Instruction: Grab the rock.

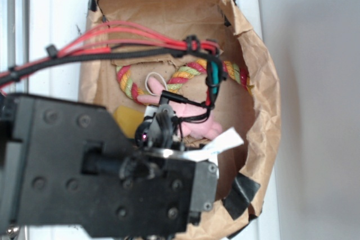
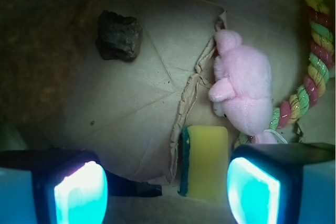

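- The small dark brown, rough-surfaced blocky rock (image 2: 118,35) lies alone on creased brown paper (image 2: 131,108) in the upper left of the wrist view, touching nothing else; in the exterior view it cannot be seen, as the arm covers that part of the scene.
- The pincer (image 2: 165,195) hangs above the paper with its two cyan-lit pads (image 2: 81,192) spread wide and nothing between them, so it is released; the rock sits well apart from it, ahead and off toward the left pad's side.
- Just beside the right pad lies a yellow sponge with a green edge (image 2: 205,161), resting at a torn edge of the paper.
- Beyond the sponge lies a pink plush toy (image 2: 241,87), and a braided rope in red, yellow and green (image 2: 310,72) curves round its far side.
- In the exterior view all this sits inside a crumpled brown paper bag (image 1: 264,82) patched with black tape (image 1: 242,192), on a white counter (image 1: 50,21); red and black cables (image 1: 112,40) run along the black arm (image 1: 67,167).
- Judged from this, the step in hand is the approach: the rock is not yet reached. The next move calls for shifting the pincer forward and leftward until the rock lies between the pads, then lowering and closing, clear of the sponge.
- No brand, label or writing can be read; a white tag (image 1: 225,141) on the arm shows no legible text.
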Robot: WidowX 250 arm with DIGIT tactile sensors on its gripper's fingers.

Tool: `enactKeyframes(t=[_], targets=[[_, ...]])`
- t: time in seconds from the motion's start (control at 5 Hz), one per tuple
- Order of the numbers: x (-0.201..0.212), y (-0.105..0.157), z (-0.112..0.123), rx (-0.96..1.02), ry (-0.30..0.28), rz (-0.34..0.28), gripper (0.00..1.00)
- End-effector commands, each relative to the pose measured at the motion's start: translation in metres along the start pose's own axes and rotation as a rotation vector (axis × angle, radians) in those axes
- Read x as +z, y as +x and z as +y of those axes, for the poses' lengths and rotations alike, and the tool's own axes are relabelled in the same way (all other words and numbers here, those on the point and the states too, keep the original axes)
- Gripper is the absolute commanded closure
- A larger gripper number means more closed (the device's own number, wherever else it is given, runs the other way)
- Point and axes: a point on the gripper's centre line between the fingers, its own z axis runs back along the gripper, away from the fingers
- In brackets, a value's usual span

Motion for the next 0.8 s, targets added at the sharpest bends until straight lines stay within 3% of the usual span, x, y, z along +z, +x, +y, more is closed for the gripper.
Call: enactKeyframes(t=[0.0,0.2,0.4,0.6], targets=[[0.008,0.018,-0.01,-0.176,0.051,-0.146,0.0],[0.004,0.034,-0.011,-0.406,0.121,-0.31,0.0],[0.004,0.036,0.004,-0.547,0.119,-0.339,0.0],[0.008,0.039,0.021,-0.518,0.092,-0.323,0.0]])
